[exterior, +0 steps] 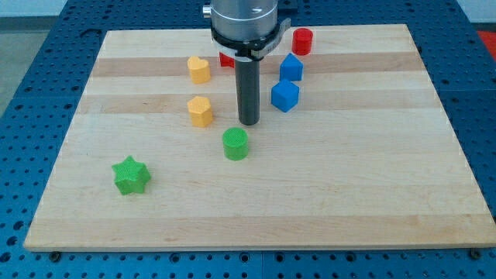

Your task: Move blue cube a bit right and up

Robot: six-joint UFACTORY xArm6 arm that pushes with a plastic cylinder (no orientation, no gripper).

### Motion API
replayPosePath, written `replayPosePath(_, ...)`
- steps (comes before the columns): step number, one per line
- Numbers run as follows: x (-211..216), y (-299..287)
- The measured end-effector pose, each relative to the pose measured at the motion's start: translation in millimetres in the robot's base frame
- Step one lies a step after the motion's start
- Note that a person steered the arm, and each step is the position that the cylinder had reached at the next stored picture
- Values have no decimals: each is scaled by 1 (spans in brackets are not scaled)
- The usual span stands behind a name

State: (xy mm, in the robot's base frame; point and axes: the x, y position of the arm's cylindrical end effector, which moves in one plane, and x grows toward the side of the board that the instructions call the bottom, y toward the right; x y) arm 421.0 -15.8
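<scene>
On the wooden board, from the view's left: a green star block near the lower left, a yellow heart-shaped block with a yellow hexagonal block below it, and a green cylinder just below my tip. A red block is mostly hidden behind the rod. The blue cube sits just right of my tip without visible contact, a second blue block just above it and a red cylinder higher; the rod carries no claw, so no opening state applies.
</scene>
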Motion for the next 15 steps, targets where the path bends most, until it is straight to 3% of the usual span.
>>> replayPosePath(2,-23,3)
replayPosePath(5,-31,135)
replayPosePath(6,-31,109)
replayPosePath(7,-35,44)
replayPosePath(9,-75,87)
replayPosePath(12,-105,47)
replayPosePath(13,-85,60)
replayPosePath(15,-84,134)
